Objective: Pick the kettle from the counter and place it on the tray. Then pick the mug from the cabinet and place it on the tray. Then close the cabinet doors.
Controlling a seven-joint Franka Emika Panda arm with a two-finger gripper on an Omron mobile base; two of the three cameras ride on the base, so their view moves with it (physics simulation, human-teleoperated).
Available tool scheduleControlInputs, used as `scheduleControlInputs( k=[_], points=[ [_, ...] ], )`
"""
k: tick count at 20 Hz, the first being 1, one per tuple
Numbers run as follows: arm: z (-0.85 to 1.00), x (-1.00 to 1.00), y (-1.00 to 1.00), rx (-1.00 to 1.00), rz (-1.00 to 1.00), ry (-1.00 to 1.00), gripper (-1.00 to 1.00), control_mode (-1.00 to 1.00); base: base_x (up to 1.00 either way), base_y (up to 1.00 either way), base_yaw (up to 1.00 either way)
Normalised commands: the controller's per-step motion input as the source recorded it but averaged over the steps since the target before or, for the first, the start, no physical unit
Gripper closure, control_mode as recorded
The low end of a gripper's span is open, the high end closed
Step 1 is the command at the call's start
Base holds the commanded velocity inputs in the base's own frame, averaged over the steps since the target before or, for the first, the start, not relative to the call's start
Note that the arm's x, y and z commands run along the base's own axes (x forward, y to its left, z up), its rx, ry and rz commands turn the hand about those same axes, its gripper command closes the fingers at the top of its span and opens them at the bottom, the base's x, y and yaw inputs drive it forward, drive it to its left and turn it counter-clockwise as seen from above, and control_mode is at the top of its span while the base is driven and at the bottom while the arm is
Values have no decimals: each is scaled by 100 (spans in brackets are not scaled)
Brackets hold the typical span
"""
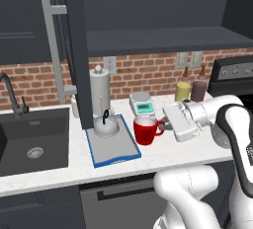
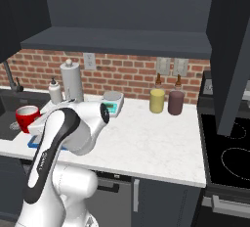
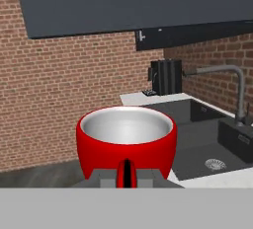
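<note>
From the left base view, the gripper (image 1: 165,126) is clamping the handle of the red mug (image 1: 146,130) — the mug is held in the air, higher than the blue-rimmed tray, the kettle (image 1: 106,126) beyond it on the tray.

In the right base view, the mug (image 2: 27,117) is showing past the arm.

In the hand view, the mug (image 3: 126,144) is sitting directly ahead of the fingertips (image 3: 107,178) — its handle pinched between them.

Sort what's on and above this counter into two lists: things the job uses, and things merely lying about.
Job:
- kettle on the tray
- mug, handle in the shut gripper
- cabinet, its door open
- counter

Lying about:
- digital scale
- yellow canister
- maroon canister
- tall grey cylinder
- sink
</note>
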Motion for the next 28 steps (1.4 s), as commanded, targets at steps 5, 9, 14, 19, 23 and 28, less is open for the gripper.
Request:
scheduleControlInputs(
  k=[5, 9, 14, 19, 23, 28],
  points=[
    [-59, 42, 23, 0, 9, 3, 100, -100, 0, 0, 0],
    [-54, 52, 20, 0, 12, 3, 100, -100, 0, 0, 0],
    [-59, 54, 15, 0, 12, 4, 100, -100, 0, 0, 0],
    [-54, 56, 10, 0, 11, 0, 100, -100, 0, 0, 0],
    [-49, 57, 12, 0, 11, 0, 100, -100, 0, 0, 0],
    [-40, 52, 5, 1, 5, 0, 100, -100, 0, 0, 0]
  ],
)
